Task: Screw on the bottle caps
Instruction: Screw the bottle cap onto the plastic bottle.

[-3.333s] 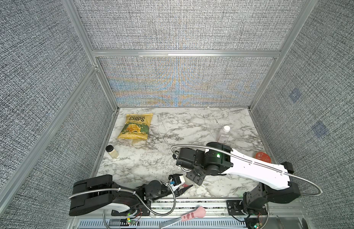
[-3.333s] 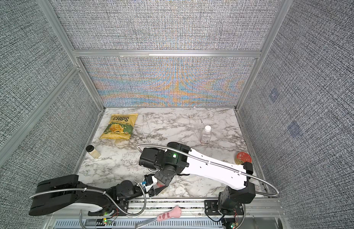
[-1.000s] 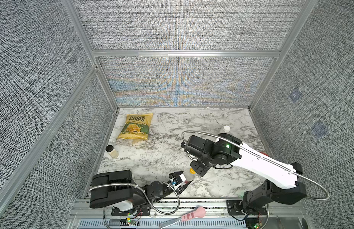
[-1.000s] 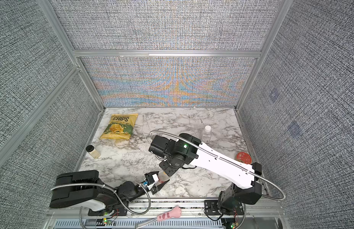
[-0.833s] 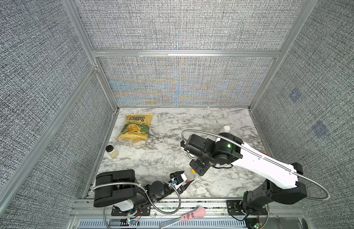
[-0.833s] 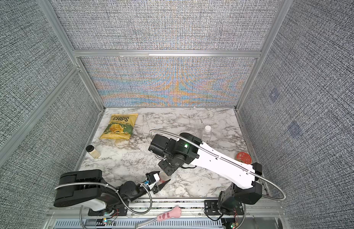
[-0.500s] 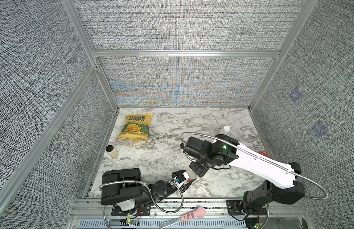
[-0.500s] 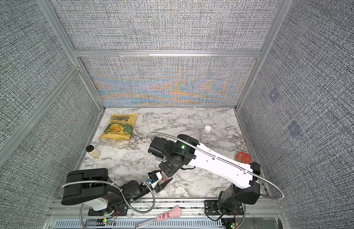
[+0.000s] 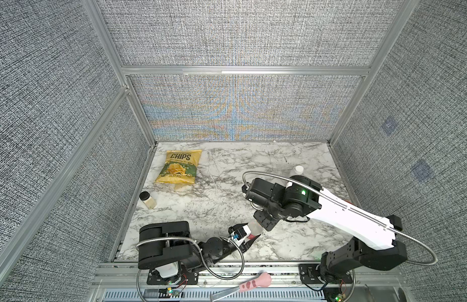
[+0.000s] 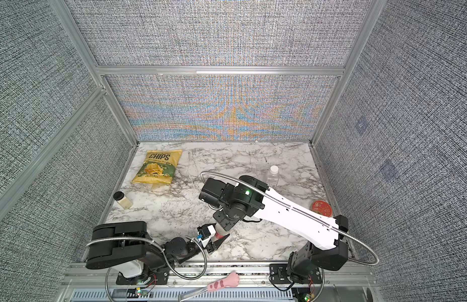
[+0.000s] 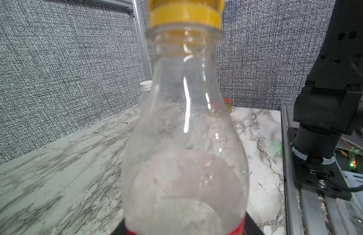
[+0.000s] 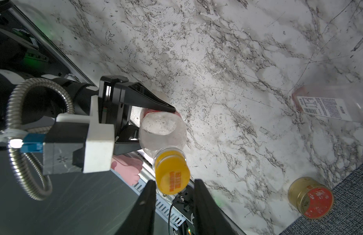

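Right gripper (image 12: 174, 181) has opened off bottle's (image 12: 162, 130) orange cap (image 12: 172, 175), hidden in top views.

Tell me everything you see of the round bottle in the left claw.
The round bottle is clear plastic, fogged inside, with a red label low on its body and a yellow cap on its neck. It is upright near the front edge of the marble table. The left claw grips it at the label. The right claw is open, its jaws either side of the cap.
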Robot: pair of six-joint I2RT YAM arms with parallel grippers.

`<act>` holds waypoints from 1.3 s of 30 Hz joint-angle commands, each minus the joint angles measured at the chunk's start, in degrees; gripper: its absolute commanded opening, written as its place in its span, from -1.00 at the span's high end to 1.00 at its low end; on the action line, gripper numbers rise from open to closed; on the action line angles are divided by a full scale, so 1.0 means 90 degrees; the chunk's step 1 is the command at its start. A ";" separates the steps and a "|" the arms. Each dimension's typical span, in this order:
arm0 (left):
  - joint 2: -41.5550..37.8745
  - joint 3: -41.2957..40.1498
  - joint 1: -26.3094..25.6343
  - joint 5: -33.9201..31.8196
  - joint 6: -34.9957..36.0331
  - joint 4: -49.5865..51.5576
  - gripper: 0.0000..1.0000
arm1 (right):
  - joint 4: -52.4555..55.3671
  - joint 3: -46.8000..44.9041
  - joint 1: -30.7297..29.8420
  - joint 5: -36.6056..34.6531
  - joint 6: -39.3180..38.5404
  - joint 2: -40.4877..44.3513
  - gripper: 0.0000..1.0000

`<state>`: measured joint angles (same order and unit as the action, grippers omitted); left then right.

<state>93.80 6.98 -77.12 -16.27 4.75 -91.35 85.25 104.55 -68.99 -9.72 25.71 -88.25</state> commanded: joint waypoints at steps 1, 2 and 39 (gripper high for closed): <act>0.0047 -0.0036 0.0002 0.0060 -0.0109 -0.0231 -0.07 | -0.0297 -0.0100 0.0055 0.0287 -0.0127 0.0287 -0.16; 0.0036 -0.0041 -0.0005 0.0055 -0.0100 -0.0231 -0.07 | -0.0442 -0.0202 0.0108 0.0410 -0.0156 0.0406 -0.21; 0.0007 -0.0063 -0.0014 -0.0018 0.0056 -0.0233 -0.07 | -0.0939 -0.1334 0.0884 0.1768 -0.0451 0.0571 0.28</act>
<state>93.45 6.72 -77.23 -16.29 5.17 -91.33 77.25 92.47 -61.06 6.26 21.58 -83.07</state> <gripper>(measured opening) 0.538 0.370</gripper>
